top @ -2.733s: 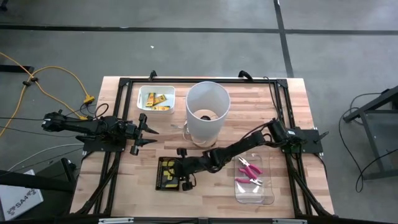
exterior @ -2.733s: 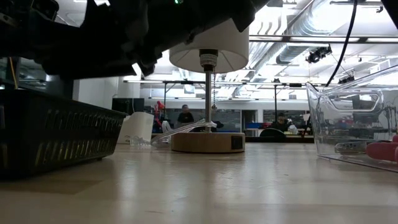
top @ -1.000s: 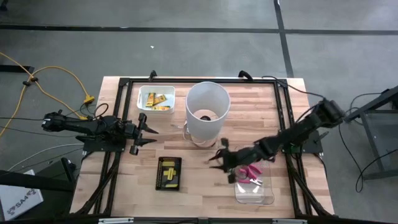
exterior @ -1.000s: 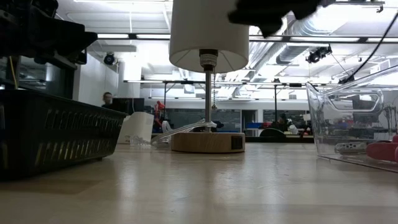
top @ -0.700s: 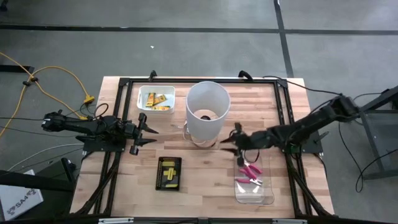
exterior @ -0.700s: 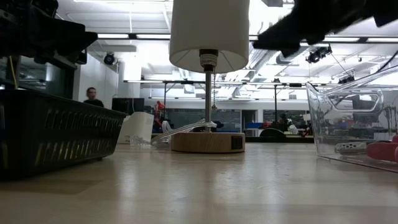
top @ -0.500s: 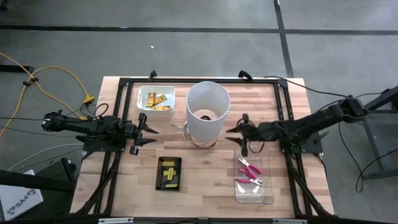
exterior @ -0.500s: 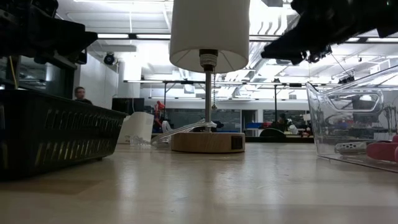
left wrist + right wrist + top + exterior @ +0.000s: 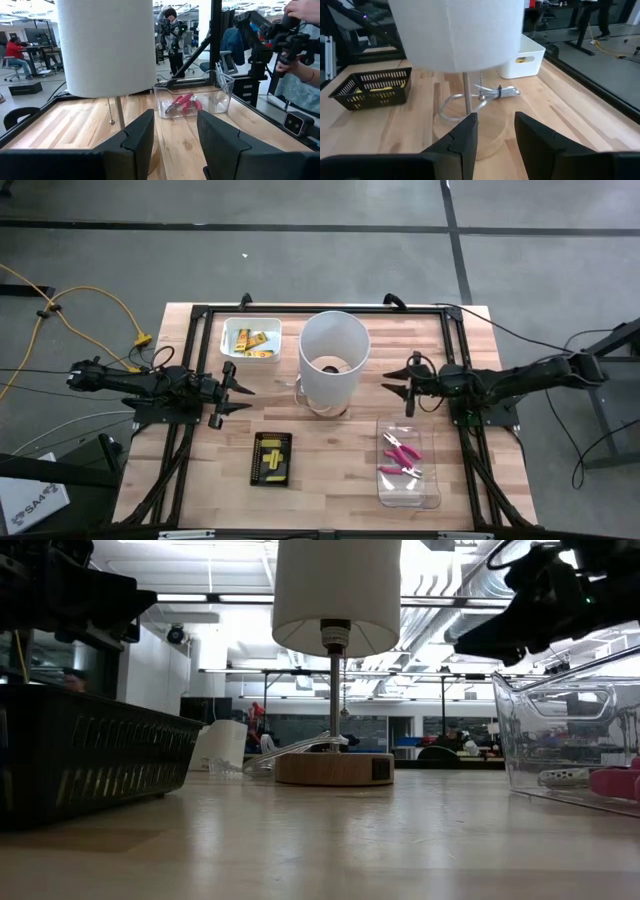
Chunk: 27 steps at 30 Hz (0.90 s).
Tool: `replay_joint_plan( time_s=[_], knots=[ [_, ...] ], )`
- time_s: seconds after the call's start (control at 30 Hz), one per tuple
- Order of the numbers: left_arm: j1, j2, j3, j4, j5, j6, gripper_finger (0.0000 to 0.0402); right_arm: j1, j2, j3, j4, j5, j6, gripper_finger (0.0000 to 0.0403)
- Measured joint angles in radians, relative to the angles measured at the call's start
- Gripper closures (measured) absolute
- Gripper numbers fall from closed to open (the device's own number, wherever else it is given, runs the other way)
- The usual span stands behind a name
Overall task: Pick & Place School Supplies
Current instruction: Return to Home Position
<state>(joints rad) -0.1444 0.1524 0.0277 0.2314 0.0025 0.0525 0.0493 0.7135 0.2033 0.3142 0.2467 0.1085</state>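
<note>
Yellow oblong erasers [image 9: 272,448] sit in the black mesh bin [image 9: 254,460] seen from above. My right gripper [image 9: 398,387] hangs spread beside the tall white lamp shade [image 9: 333,355], and the left gripper [image 9: 240,392] waits spread too. Left wrist cam: pink-handled pliers [image 9: 184,101] in the clear plastic box [image 9: 220,85].

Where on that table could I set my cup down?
Bare wood lies between the black bin and the clear container, in front of the lamp. More lies right of the lamp, behind the right gripper. Crowded: the middle, where the left gripper and right gripper flank the lamp.
</note>
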Motion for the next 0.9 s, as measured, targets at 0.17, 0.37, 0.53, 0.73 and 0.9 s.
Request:
replay_joint_plan(
  time_s=[0.17, 0.37, 0.53, 0.73, 0.9],
  knots=[
    [0.0, 0.0, 0.0, 0.003, 0.0, 0.0, 0.0258, -0.014, -0.117, -0.026, -0.081, 0.01, 0.001, 0.0282],
    [0.0, 0.0, 0.0, 0.003, 0.0, 0.0, 0.0258, -0.025, -0.252, -0.028, -0.259, 0.012, 0.008, 0.0282],
    [0.0, 0.0, 0.0, 0.003, 0.0, 0.0, 0.0258, -0.026, -0.352, -0.028, -0.379, 0.013, 0.049, 0.0282],
    [0.0, 0.0, 0.0, 0.002, 0.0, 0.0, 0.0258, -0.026, -0.438, -0.028, -0.466, 0.013, 0.063, 0.0282],
    [0.0, 0.0, 0.0, 0.002, 0.0, 0.0, 0.0258, -0.026, -0.478, -0.038, -0.492, 0.001, 0.084, 0.0282]
  ],
)
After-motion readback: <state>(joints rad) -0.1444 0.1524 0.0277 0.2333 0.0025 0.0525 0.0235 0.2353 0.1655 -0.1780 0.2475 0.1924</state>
